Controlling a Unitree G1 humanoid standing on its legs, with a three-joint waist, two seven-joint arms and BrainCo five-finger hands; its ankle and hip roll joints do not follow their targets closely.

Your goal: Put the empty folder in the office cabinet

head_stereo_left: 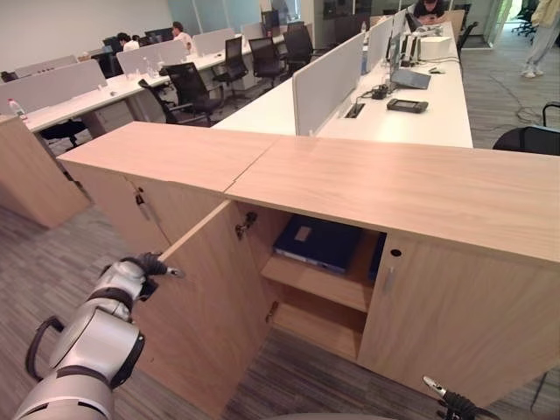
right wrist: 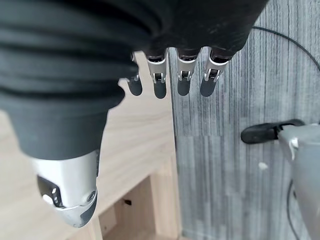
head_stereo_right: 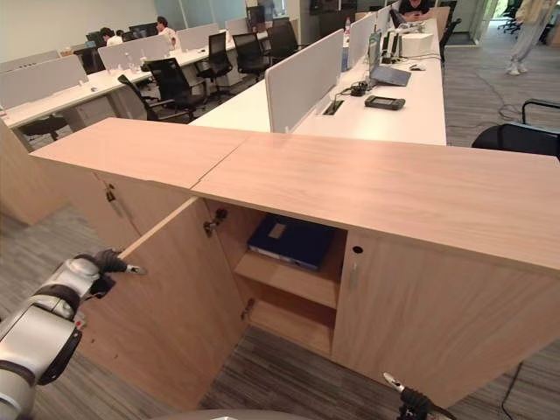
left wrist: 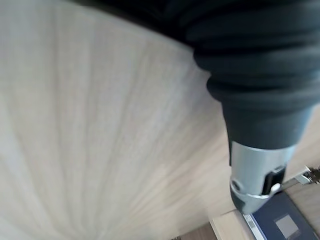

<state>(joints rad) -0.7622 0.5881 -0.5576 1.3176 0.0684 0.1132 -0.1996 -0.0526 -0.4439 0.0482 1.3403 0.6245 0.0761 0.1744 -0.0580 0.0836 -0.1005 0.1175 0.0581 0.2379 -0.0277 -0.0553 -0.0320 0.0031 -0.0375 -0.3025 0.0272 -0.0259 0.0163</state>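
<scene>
On the upper shelf (head_stereo_left: 317,282), blue folder (head_stereo_left: 317,241).

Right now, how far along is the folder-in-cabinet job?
Looks mostly done: the blue folder lies flat on the cabinet's upper shelf. In hand: nothing is carried; the left hand is at the outer edge of the open door, the right hand hangs empty with relaxed fingers above the floor. Left: probably swinging that door closed.

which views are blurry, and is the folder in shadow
Left wrist view: the cabinet door is smeared, close and out of focus. Right wrist view: the right hand reads sharp against the floor. Left eye view: the folder sits in shade inside the cabinet; the left hand is at the door's edge.
</scene>
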